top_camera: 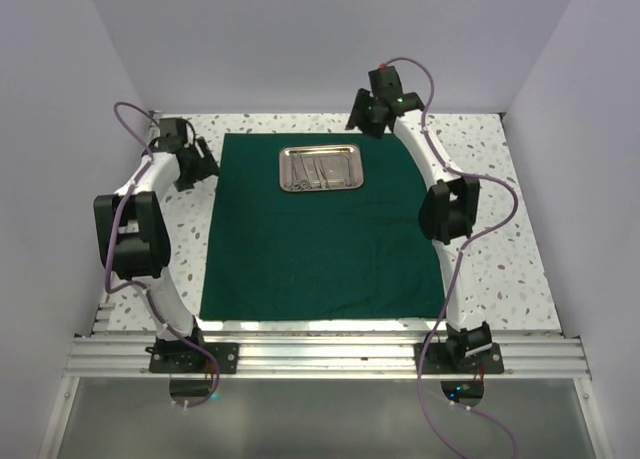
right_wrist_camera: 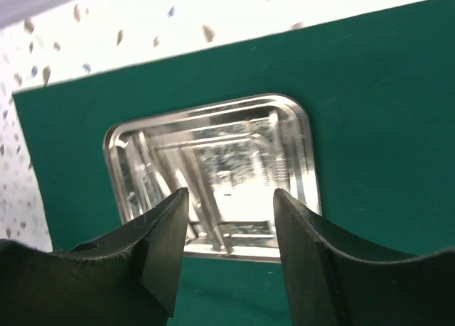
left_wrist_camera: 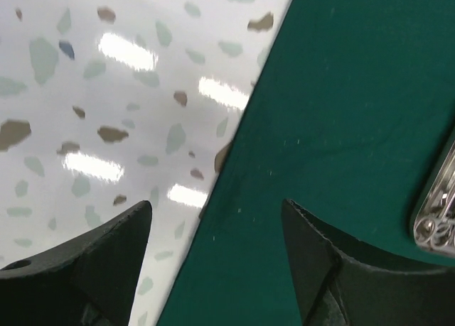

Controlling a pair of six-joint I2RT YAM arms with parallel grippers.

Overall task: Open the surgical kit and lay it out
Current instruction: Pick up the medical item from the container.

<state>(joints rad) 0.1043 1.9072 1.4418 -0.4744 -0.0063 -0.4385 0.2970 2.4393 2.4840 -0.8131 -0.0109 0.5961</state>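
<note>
The dark green cloth [top_camera: 320,249] lies spread flat as a large rectangle on the table. A shiny steel tray [top_camera: 320,168] with slim silver instruments [top_camera: 318,171] in it sits on the cloth near its far edge. My left gripper [top_camera: 205,164] is open and empty at the cloth's far left edge; in the left wrist view its jaws [left_wrist_camera: 217,212] straddle the cloth edge [left_wrist_camera: 242,127], with a tray corner [left_wrist_camera: 437,223] at right. My right gripper [top_camera: 362,114] is open and empty, above the tray's far right corner. The right wrist view shows the tray [right_wrist_camera: 213,170] between its open jaws [right_wrist_camera: 231,198].
The speckled white tabletop [top_camera: 500,239] borders the cloth on all sides. Grey walls close in the left, back and right. An aluminium rail [top_camera: 320,354] with both arm bases runs along the near edge.
</note>
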